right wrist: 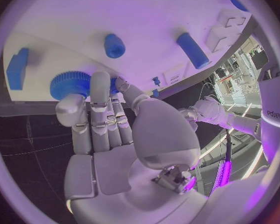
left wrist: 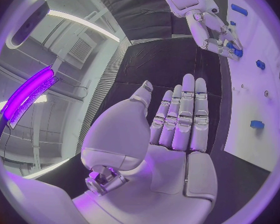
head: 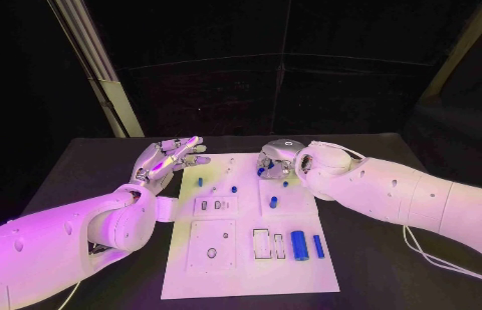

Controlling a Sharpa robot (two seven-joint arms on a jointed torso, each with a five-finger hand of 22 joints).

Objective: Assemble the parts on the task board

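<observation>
Right hand (head: 274, 158), at the upper middle of the head view over the far end of the white task board (head: 251, 268), rests its fingertips (right wrist: 100, 80) on a blue toothed gear (right wrist: 70, 84), which stands on the board; whether it grips the gear cannot be told. Left hand (head: 168, 158), upper left of the board, is flat, fingers straight and holding nothing. Two blue cylinders (head: 298, 244) lie at the board's lower right.
</observation>
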